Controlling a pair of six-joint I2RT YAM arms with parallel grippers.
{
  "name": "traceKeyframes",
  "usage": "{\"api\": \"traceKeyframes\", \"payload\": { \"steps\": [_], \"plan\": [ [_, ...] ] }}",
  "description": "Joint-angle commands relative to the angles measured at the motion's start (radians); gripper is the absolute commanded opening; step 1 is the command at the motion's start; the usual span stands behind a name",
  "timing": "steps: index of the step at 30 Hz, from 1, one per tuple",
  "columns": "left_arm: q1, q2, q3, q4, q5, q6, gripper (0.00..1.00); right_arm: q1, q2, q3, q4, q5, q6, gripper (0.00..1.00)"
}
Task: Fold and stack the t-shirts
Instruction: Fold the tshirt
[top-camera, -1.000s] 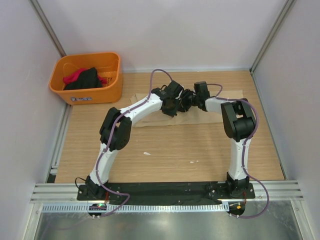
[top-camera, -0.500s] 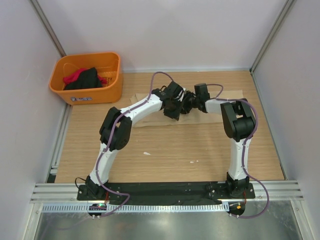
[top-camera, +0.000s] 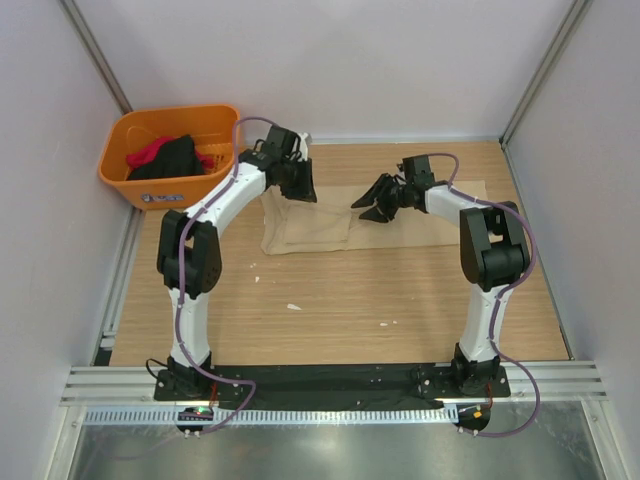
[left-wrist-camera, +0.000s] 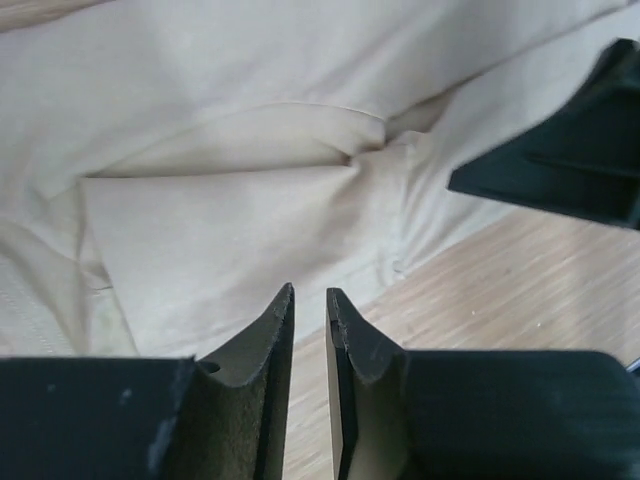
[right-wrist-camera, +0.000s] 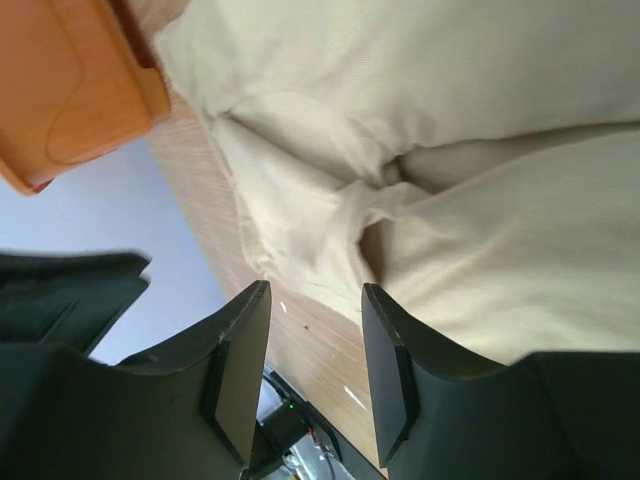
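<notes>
A large tan t-shirt (top-camera: 310, 225) lies flat across the far middle of the table, with a doubled part at its left end. My left gripper (top-camera: 302, 190) hovers over the shirt's back left corner. Its jaws stand a narrow gap apart with nothing between them (left-wrist-camera: 310, 295), and creased tan cloth (left-wrist-camera: 230, 200) lies just beyond. My right gripper (top-camera: 366, 210) is open and empty over the shirt's middle (right-wrist-camera: 315, 290), above a puckered fold (right-wrist-camera: 450, 150). A black t-shirt (top-camera: 177, 158) and a red one (top-camera: 148, 152) lie in the basket.
The orange plastic basket (top-camera: 190, 186) stands at the table's back left corner, close to my left arm; it also shows in the right wrist view (right-wrist-camera: 70, 90). White walls enclose the table on three sides. Bare wood lies in front of the shirt.
Both grippers, close together over the shirt's middle before, have parted. The left arm swung far back and left toward the basket and let go of the cloth. The shirt now lies uncovered.
</notes>
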Motion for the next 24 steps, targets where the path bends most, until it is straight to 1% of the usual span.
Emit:
{"api": "traceKeyframes", "payload": {
  "steps": [1, 4, 9, 15, 24],
  "plan": [
    [0.012, 0.043, 0.006, 0.046, 0.071, -0.042, 0.19, 0.029, -0.022, 0.07, -0.039, -0.051, -0.049, 0.47],
    [0.018, 0.101, 0.044, 0.057, 0.084, -0.056, 0.19, 0.048, 0.01, 0.098, -0.043, -0.069, -0.061, 0.47],
    [0.022, 0.169, 0.086, 0.066, 0.105, -0.073, 0.18, 0.055, 0.03, 0.115, -0.094, -0.048, -0.112, 0.47],
    [0.035, 0.212, 0.078, 0.093, 0.108, -0.101, 0.18, 0.055, 0.033, 0.128, -0.187, 0.002, -0.211, 0.47],
    [0.036, 0.251, 0.08, 0.114, 0.085, -0.127, 0.18, 0.055, 0.101, 0.168, -0.152, -0.011, -0.239, 0.46]
  ]
}}
